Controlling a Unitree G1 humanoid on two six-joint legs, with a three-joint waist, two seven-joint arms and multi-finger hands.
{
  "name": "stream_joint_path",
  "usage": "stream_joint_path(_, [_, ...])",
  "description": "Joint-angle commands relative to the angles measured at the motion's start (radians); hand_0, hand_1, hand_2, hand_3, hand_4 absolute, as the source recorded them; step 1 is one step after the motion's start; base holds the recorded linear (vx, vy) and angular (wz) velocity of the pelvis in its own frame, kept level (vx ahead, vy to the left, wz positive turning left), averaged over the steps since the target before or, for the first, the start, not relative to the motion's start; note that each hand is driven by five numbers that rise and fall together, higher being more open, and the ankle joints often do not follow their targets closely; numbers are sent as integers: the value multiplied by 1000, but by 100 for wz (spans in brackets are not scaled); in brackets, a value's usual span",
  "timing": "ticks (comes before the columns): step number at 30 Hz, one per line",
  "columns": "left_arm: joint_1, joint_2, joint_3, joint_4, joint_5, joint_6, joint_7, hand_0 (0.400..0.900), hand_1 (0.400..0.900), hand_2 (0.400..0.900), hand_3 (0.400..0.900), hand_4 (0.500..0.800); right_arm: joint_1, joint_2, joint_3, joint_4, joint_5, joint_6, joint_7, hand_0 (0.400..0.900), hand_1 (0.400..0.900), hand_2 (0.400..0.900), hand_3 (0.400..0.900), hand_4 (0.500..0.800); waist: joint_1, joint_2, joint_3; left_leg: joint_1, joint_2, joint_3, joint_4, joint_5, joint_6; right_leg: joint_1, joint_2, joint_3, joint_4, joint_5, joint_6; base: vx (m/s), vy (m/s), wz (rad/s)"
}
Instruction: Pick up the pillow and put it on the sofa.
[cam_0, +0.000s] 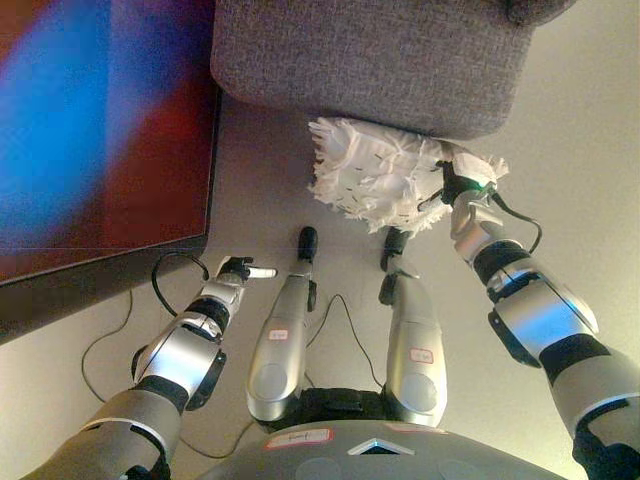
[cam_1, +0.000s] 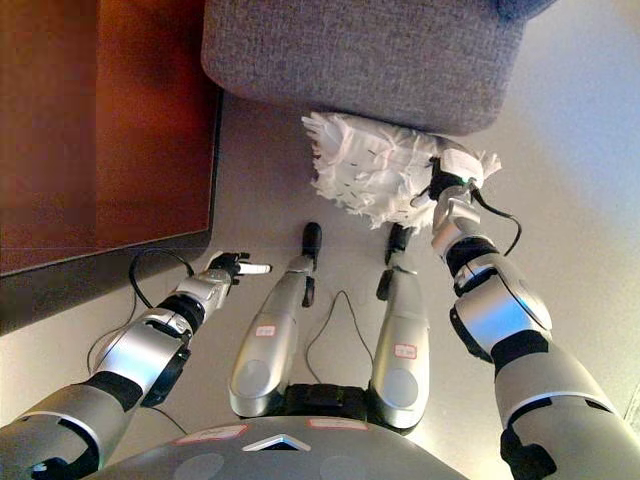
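Pillow (cam_0: 375, 180) at right hand (cam_0: 458, 186), below sofa (cam_0: 370, 60)

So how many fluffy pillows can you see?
1. The white fringed pillow lies on the floor against the grey sofa, with the right hand at its edge. Others could be out of view.

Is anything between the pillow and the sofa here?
Nothing visible. The white pillow lies on the floor right against the grey sofa, with the right hand at its edge; the grasp and the lift onto the seat remain.
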Motion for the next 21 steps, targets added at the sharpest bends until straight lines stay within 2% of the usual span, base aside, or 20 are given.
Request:
stream_joint_path(1, [13, 55, 8, 54, -52, 47, 41, 900, 900, 900, 900, 800, -87, -108, 27, 4, -21, 43, -99, 900, 900, 900, 900, 800, 19, 10, 7, -41, 28, 41, 71, -40, 42, -33, -20, 84, 138, -92, 45, -47, -4, 3])
stream_joint_path(5, [8, 54, 8, 55, -76, 60, 51, 900, 900, 900, 900, 800, -125, -120, 22, 7, -15, 93, -166, 900, 900, 900, 900, 800, 20, 12, 7, -89, 29, 43, 102, -40, 44, -70, -5, 93, 171, -104, 37, -20, -1, 2])
stream_joint_path(10, [25, 51, 16, 51, -84, 51, 57, 900, 900, 900, 900, 800, -137, -125, -4, 1, 9, 135, -214, 900, 900, 900, 900, 800, 18, 13, 3, -116, 37, 45, 125, -44, 47, -94, 12, 103, 195, -114, 30, 0, 0, 0])
stream_joint_path(15, [33, 34, 18, 42, -90, 47, 75, 900, 900, 900, 900, 800, -132, -116, -19, 4, 3, 117, -188, 900, 900, 900, 900, 800, 19, 11, -3, -132, 38, 46, 155, -57, 49, -104, 13, 104, 214, -122, 28, 11, 16, -4])
stream_joint_path(21, [25, 29, 14, 35, -142, 72, 110, 900, 900, 900, 900, 800, -188, -132, 2, -1, 4, 102, -128, 900, 900, 900, 900, 800, 29, 19, -4, -190, 36, 49, 206, -66, 49, -155, 1, 104, 261, -131, 28, 14, 7, -2])
